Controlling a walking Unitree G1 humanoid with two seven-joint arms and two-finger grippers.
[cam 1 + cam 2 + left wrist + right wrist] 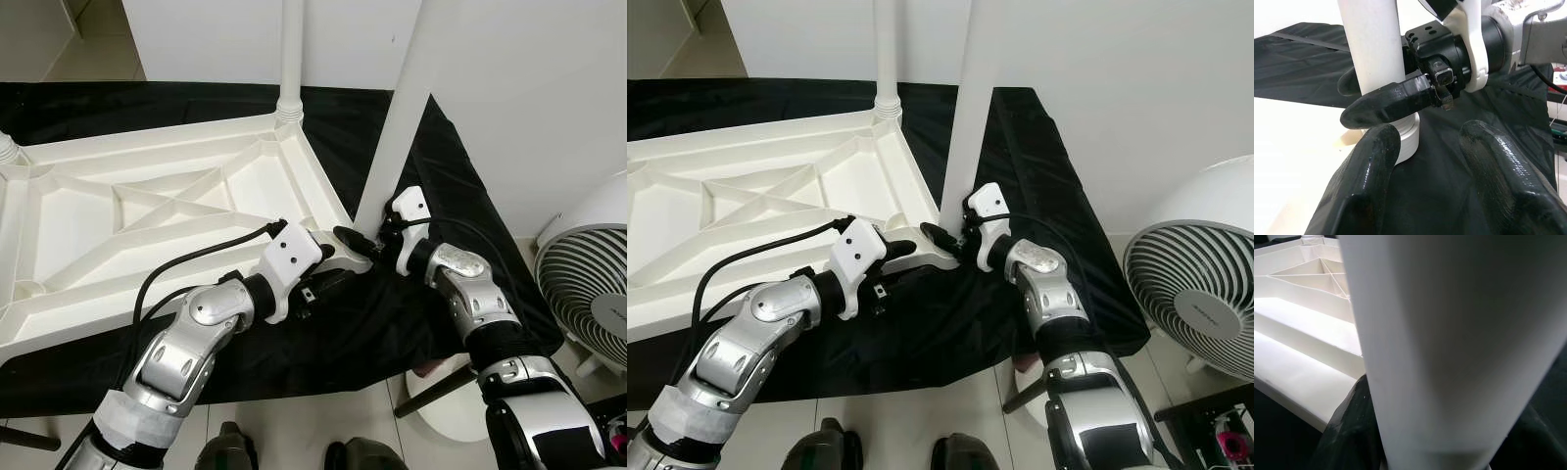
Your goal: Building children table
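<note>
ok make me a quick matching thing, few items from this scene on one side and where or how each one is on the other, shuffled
1. right gripper
2. left gripper
3. fan
4. tabletop

a. upside down on the black cloth
b. on the floor at the robot's right
c. clamped on the near leg
d. open, beside that leg's base

Pairs: 1-c, 2-d, 3-b, 4-a
</note>
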